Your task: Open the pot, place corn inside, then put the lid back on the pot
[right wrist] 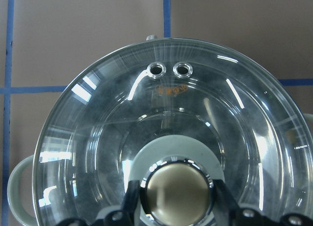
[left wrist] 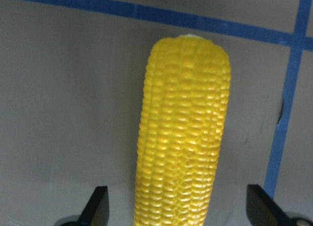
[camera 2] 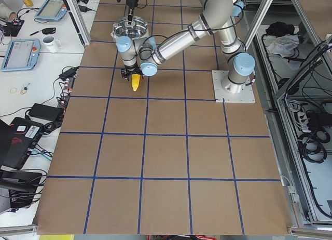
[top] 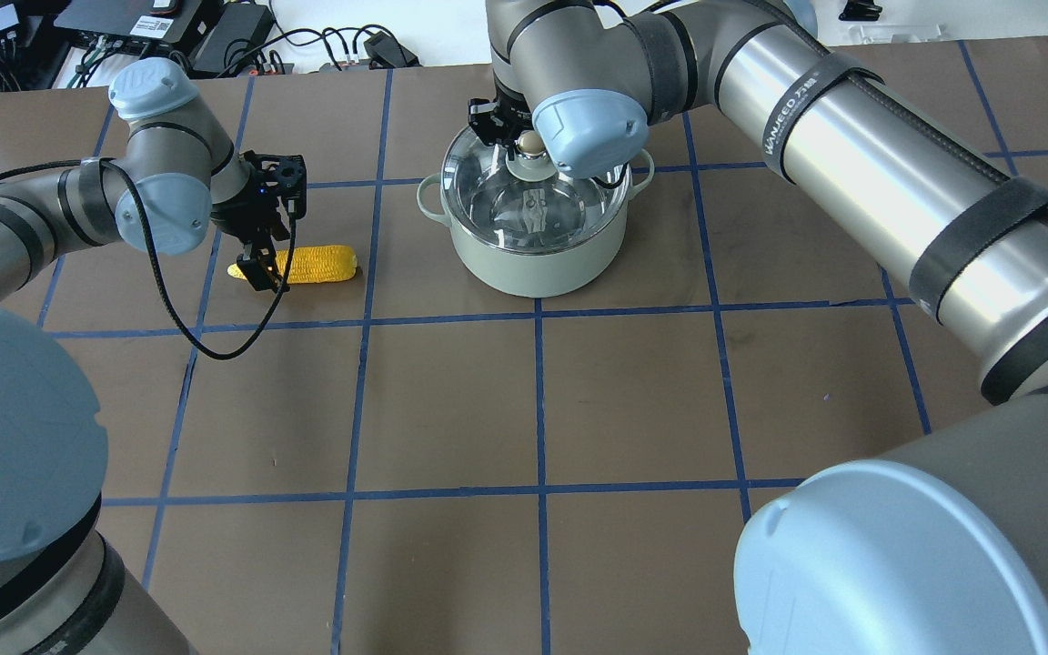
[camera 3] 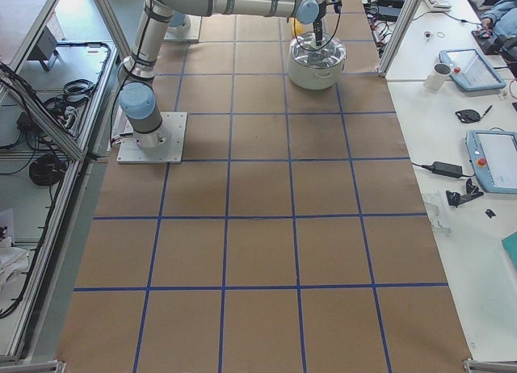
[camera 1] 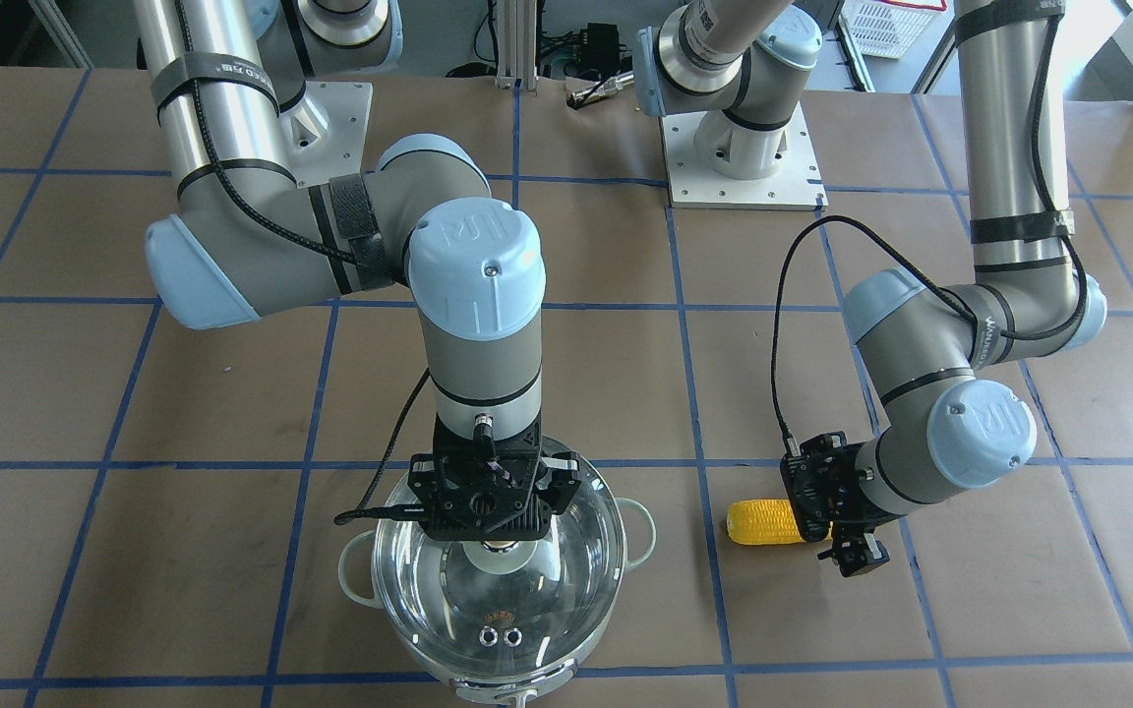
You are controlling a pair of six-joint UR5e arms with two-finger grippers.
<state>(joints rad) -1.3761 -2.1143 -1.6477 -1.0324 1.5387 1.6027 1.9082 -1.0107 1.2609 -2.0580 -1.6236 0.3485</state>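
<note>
The mint-green pot (top: 533, 264) stands at the far middle of the table, and also shows in the front view (camera 1: 641, 532). The clear glass lid (top: 569, 205) (right wrist: 166, 103) covers it; I cannot tell whether it rests on the rim or hangs just above. My right gripper (camera 1: 498, 536) (right wrist: 176, 201) is part open around the lid's cream knob from above. The yellow corn (top: 319, 264) (camera 1: 763, 521) lies on the table beside the pot. My left gripper (top: 260, 264) is open and straddles the corn's tapered end; in the left wrist view the corn (left wrist: 181, 138) lies between the spread fingertips (left wrist: 98, 206), untouched.
The table is brown with a blue tape grid. The two arm base plates (camera 1: 744, 172) (camera 1: 345, 128) sit at the robot's edge. The left wrist cable (camera 1: 783, 324) loops above the corn. A side desk with a mug (camera 3: 441, 73) and tablets adjoins the table beyond the pot.
</note>
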